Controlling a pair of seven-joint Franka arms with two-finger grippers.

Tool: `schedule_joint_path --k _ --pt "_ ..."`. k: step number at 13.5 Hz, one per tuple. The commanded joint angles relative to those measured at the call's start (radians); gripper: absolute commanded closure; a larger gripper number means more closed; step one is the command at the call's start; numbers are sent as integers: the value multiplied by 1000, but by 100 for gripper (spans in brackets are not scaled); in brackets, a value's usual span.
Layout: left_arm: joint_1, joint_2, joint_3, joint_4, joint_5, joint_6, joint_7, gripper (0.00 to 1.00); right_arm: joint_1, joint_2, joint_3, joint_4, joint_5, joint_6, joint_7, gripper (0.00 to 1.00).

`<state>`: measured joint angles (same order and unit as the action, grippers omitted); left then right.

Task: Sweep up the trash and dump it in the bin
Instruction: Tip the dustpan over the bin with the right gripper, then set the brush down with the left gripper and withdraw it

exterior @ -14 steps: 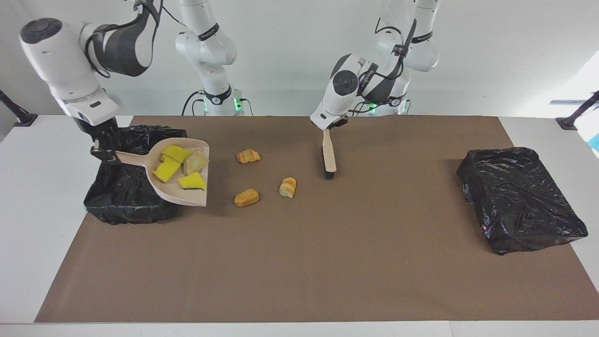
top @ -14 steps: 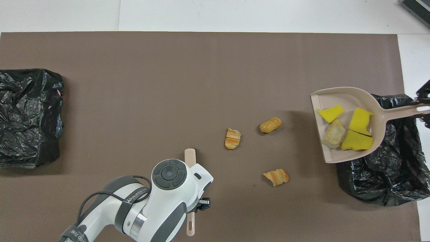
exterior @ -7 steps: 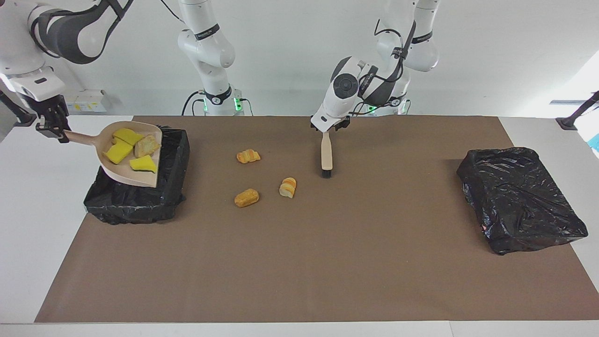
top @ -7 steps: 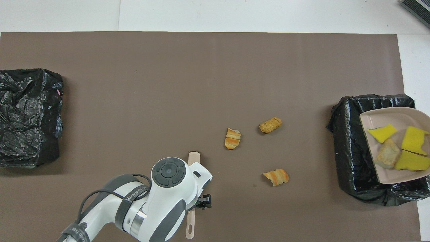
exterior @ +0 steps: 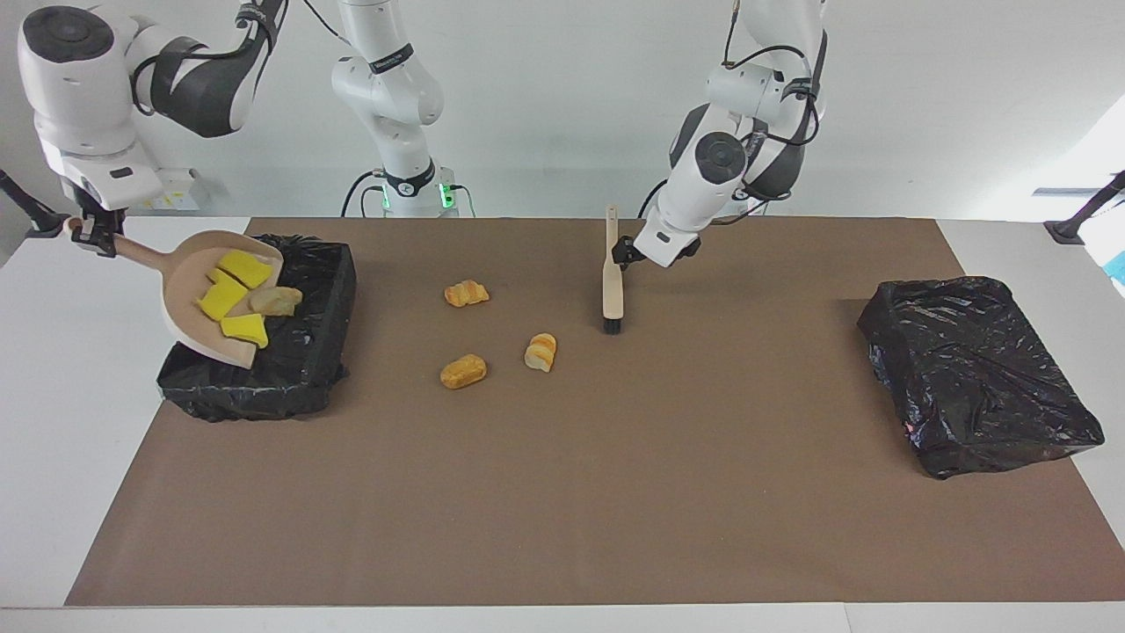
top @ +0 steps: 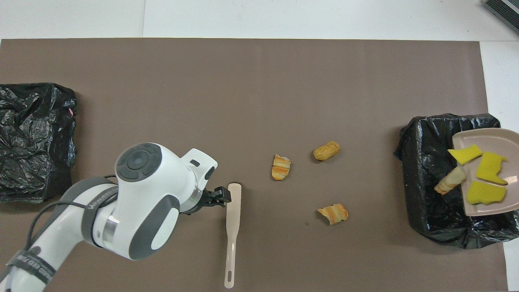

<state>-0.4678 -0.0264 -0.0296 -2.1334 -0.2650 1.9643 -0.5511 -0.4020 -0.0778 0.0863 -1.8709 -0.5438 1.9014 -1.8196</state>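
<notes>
My right gripper is shut on the handle of the beige dustpan, which tilts steeply down over the black-lined bin. Yellow trash wedges lie in the pan. A tan lump hangs over the pan's lip above the bin. Three bread-like trash pieces lie on the mat. The brush rests free, bristles on the mat. My left gripper is open beside its handle.
A second bin wrapped in a black bag sits at the left arm's end of the brown mat. White table borders the mat at both ends.
The right arm tipped the dustpan further over the bin and the tan lump slid to its lip. The left gripper let go of the brush and swung aside.
</notes>
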Motion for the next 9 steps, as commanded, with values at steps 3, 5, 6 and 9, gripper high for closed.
schedule_joint_path --k 3,5,6,9 --pt "239 -12 -9 73 21 -47 239 0 45 -59 12 -13 -128 -105 71 100" --pt "314 -7 -10 104 99 -80 385 0 69 -74 13 12 -156 -152 69 100" --pt "342 -7 -9 125 140 -94 457 0 71 -79 13 30 -160 -171 68 100" --pt "437 -4 -9 232 167 -151 623 0 72 -83 42 70 -159 -185 60 100"
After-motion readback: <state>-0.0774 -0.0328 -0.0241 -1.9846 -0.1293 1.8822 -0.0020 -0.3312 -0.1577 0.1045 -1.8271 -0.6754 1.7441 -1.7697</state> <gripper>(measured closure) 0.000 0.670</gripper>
